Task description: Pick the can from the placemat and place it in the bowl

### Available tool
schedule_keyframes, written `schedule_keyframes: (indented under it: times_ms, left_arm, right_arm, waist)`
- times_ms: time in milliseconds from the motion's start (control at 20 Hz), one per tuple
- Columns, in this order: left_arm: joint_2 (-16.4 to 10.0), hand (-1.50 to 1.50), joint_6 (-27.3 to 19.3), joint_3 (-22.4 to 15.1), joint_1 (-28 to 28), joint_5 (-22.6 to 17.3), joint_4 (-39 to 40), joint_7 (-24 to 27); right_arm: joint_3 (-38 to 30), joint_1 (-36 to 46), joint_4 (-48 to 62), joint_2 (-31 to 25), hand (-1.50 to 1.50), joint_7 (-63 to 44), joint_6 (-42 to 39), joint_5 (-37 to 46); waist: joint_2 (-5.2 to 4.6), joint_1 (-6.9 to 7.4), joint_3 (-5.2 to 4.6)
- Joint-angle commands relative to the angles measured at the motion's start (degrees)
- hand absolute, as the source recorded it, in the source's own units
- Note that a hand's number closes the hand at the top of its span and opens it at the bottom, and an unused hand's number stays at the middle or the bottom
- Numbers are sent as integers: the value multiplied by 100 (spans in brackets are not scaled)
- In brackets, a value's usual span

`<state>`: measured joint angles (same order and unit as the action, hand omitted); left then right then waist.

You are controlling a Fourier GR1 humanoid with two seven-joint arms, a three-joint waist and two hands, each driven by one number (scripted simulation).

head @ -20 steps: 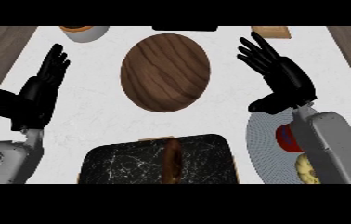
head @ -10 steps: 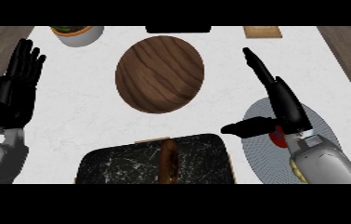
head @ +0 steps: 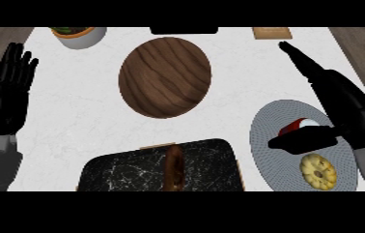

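On round ribbed placemat, red can

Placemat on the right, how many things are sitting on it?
2: the red can beside the right hand's thumb, and a yellow round item nearer the robot. The hand may hide others.

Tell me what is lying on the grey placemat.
On the grey placemat lie a red can, white end showing, and a round yellow item. The right hand covers part of the can and the mat's right side.
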<state>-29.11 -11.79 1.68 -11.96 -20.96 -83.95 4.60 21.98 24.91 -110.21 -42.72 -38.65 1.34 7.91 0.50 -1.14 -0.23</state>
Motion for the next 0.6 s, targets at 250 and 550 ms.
schedule_keyframes:
  times_ms: [250, 550]
  left_arm:
    - [106, 0, -46, -158, -191, 182, -7, -92]
    - [-17, 0, 206, 29, -27, 51, -100, -112]
  right_arm:
    - [-91, 810, -447, -1125, -150, -2271, -2547, -1979]
    - [-58, 666, -253, -1714, -150, -2325, -3295, -2877]
  waist:
    - [-22, 77, -1]
    - [-23, 99, 14]
